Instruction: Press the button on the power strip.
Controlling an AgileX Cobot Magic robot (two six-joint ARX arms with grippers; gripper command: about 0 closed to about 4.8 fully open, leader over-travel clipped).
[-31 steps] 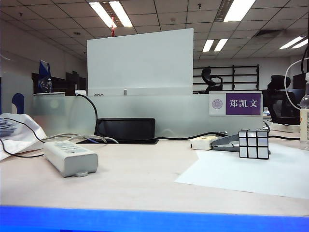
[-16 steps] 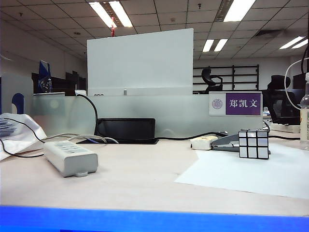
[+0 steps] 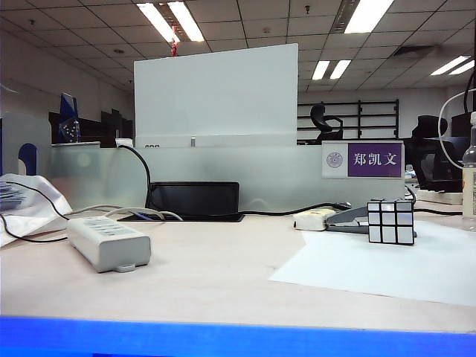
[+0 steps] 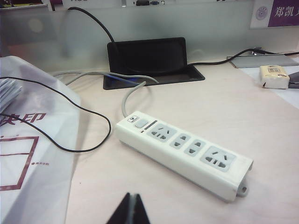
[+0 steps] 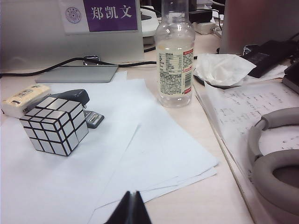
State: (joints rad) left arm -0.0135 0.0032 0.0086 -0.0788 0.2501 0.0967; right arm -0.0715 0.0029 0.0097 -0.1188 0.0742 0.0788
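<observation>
Just power strip (image 4: 184, 149) beyond left gripper (image 4: 131, 210)

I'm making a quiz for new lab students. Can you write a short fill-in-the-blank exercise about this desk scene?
1. The left claw hangs above the desk near the power strip, with its fingers ____.
2. The power strip has ____ sockets in a row.
3. The cube rests on sheets of ____.
4. The right claw holds ____.

Missing words: shut; four; paper; nothing
</observation>
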